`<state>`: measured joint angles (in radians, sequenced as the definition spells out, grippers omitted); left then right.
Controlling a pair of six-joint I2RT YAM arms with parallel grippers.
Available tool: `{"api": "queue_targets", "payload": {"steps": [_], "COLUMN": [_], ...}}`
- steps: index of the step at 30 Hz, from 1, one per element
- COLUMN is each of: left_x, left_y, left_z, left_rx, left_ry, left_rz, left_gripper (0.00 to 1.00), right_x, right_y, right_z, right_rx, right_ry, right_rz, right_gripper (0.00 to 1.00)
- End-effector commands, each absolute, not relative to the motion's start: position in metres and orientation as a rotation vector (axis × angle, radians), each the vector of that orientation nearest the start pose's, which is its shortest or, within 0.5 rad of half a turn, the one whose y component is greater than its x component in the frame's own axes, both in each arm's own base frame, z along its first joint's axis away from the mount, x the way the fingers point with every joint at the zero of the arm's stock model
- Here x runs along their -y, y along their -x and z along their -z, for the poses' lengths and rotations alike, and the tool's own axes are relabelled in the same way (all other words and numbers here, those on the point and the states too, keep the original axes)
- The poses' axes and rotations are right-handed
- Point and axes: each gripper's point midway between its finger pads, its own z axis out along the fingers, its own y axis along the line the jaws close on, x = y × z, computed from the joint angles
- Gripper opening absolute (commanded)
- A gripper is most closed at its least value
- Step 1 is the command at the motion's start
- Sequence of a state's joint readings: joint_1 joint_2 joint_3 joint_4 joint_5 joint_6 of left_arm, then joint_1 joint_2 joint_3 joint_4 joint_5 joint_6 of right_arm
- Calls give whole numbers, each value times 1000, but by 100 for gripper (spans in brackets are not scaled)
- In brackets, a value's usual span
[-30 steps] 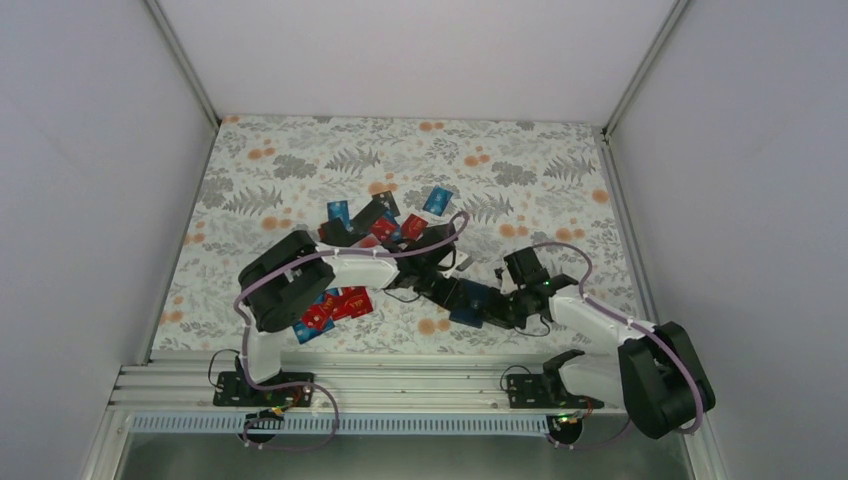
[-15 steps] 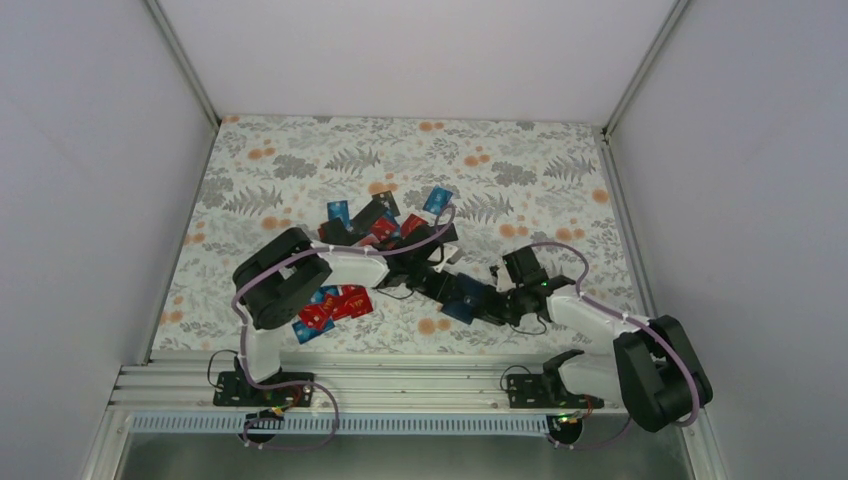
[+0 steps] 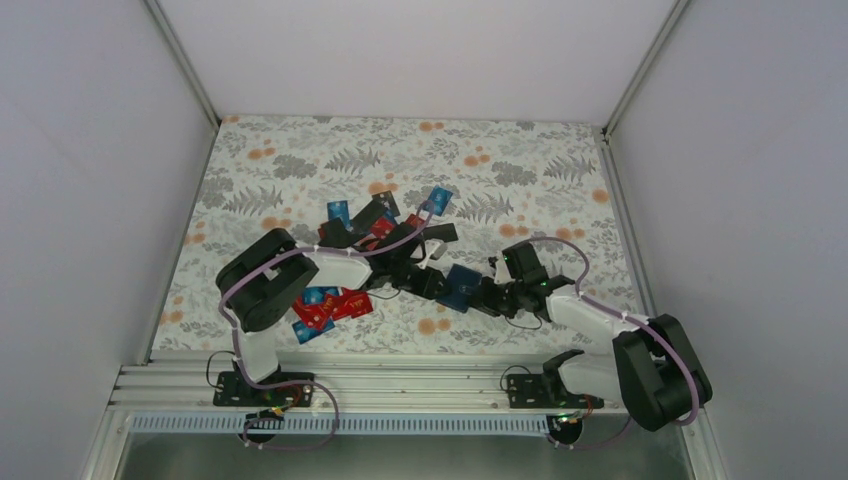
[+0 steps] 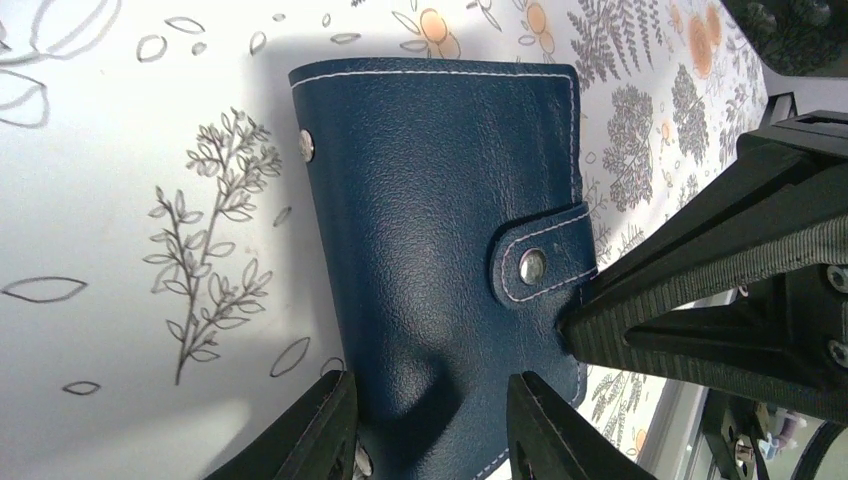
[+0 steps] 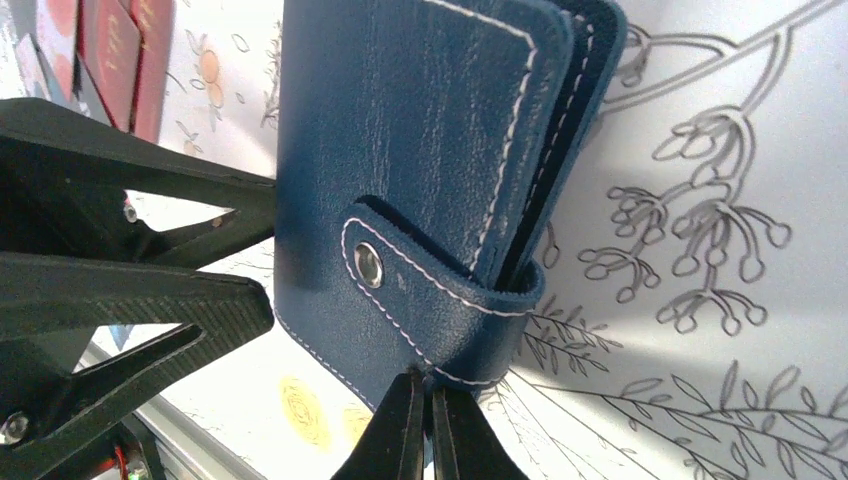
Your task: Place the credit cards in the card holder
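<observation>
The card holder (image 3: 462, 287) is a navy wallet, folded shut with its snap strap fastened, lying on the floral table. It fills the left wrist view (image 4: 440, 230) and the right wrist view (image 5: 400, 170). My right gripper (image 3: 488, 298) (image 5: 428, 385) is shut on the holder's stitched edge just below the strap. My left gripper (image 3: 428, 280) (image 4: 430, 405) is open, its fingers astride the holder's opposite end. Red and blue credit cards lie in a pile behind the arms (image 3: 380, 222) and in a second pile near the left arm (image 3: 335, 303); red ones show in the right wrist view (image 5: 110, 50).
A single blue card (image 3: 438, 200) lies farther back. The aluminium rail (image 3: 400, 385) runs along the table's near edge. White walls stand on three sides. The two grippers face each other closely across the holder.
The card holder has slid left and a little farther back with my right gripper. My left gripper has drawn back leftward with it.
</observation>
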<state>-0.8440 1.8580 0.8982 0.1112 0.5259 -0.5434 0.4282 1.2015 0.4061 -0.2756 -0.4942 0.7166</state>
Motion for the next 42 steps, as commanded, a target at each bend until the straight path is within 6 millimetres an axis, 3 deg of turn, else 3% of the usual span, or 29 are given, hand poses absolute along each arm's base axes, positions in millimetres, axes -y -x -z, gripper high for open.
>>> {"api": "queue_targets", "payload": {"steps": [1,6,11,15,21,27,30,39,42], "left_x": [385,375,365,346,325,306,298,282,282], "left_y": [-230,-241,-242,-251,-255,-257,-257,-243,-241], "left_z": [-50,-53,-71,-109,-172,-222,-246,-314,-324], "left_rx": [-2504,-2462,-2372,-2242,-2073,-1943,-1890,-1716,-1705], "left_ry": [-689,-710,-789,-742,-781,-802,-799,-853,-873], "left_rz": [1257,1259,1276,1331,1293,1330,1342,1415,1400], "left_gripper": [39,40,50,61,71,71,70,67,65], "right_x": [-186,-191,-197,-201,-218,-236,-239,-249,-251], "right_y": [-200,-200,-207,-217,-233,-235,-232,-223,-218], "right_z": [-39,-46,-72,-96,-160,-222,-244,-290,-305], "right_rx": [-2735,-2680,-2568,-2493,-2324,-2144,-2062,-1880,-1818], "right_ry": [-170,-102,-7,66,220,439,518,727,781], "right_rz": [-1053,-1121,-1168,-1174,-1261,-1345,-1365,-1405,-1417], "right_gripper": [4,4,4,4,4,4,4,4,4]}}
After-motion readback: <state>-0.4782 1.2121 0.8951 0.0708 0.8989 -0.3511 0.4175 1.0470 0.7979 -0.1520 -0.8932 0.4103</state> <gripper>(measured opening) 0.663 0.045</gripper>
